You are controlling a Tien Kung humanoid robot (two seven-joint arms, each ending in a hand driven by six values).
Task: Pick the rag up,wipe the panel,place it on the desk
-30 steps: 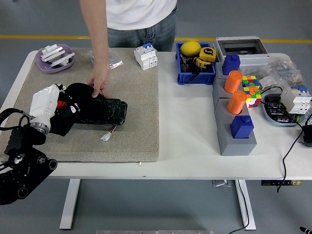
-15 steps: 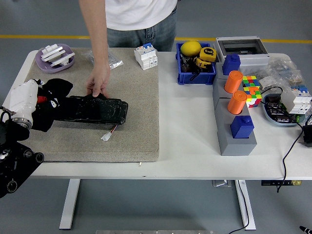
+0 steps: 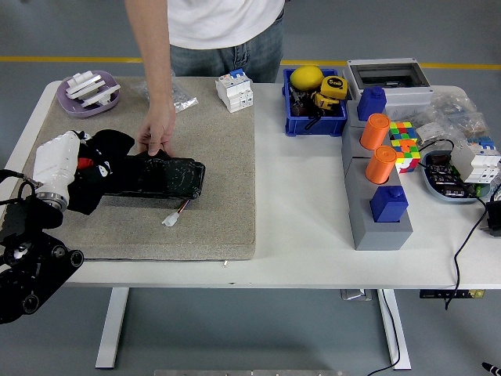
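At the left of the frame your robot's left hand (image 3: 66, 168) moves above the tan mat (image 3: 227, 188), its fingers buried in the one black rag (image 3: 100, 171) and clamped on it. The rag rests against the left end of the single black panel (image 3: 160, 177), which lies flat on the mat left of centre. A person stands at the top of the frame; one hand (image 3: 159, 133) presses down on the panel's far edge, just right of the rag. A small white connector (image 3: 171, 219) on red wires lies just below the panel.

In the upper left you have one purple dish (image 3: 88, 95) holding white parts. At top centre sits one white circuit breaker (image 3: 235, 89). To the right of it, one blue bin (image 3: 314, 106) holds a yellow ball and a tape measure. Further right you can count two orange cylinders (image 3: 378, 147) and two blue blocks (image 3: 389, 202) on a grey stand (image 3: 372, 215), plus one colourful cube (image 3: 402, 145).
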